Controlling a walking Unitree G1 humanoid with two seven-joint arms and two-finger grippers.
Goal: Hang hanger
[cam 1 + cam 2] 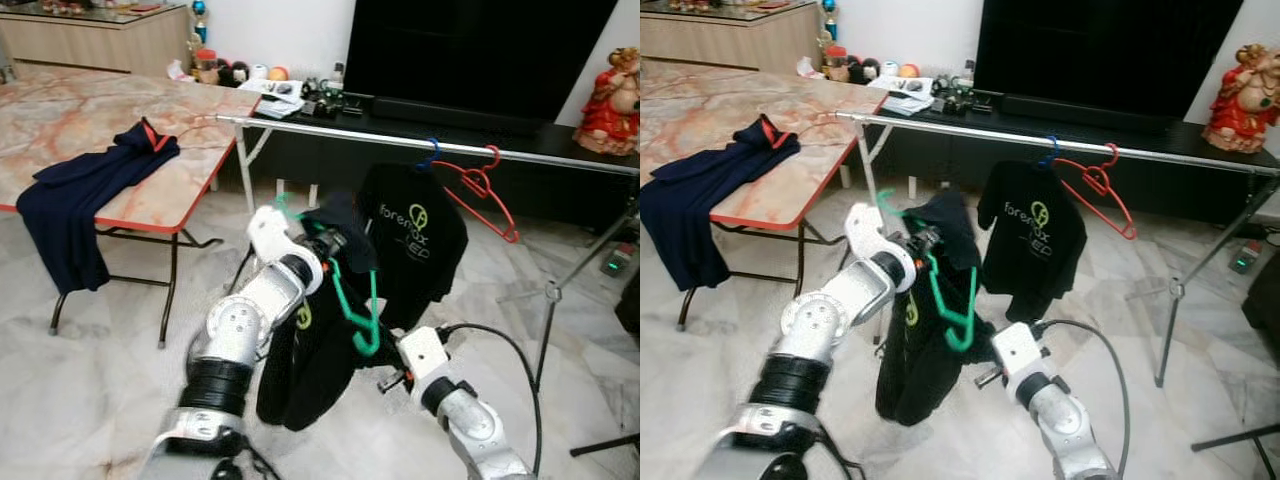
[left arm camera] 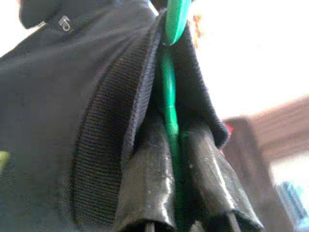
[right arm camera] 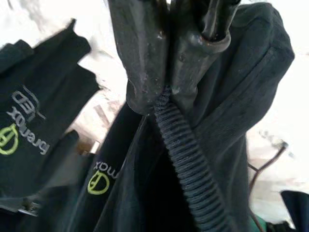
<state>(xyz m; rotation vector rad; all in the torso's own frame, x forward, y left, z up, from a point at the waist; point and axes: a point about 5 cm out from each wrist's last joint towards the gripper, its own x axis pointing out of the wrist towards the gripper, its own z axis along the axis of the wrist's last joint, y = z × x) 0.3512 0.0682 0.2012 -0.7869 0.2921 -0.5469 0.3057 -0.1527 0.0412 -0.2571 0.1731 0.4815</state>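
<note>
Left gripper is clamped shut on the green hanger, which sits between its fingers. Right gripper is pinched shut on the ribbed collar of the black shirt. Hanger and shirt hang at 7 o'clock below the metal rail.

Hung black shirt: "foremax"; held shirt: "max"
</note>
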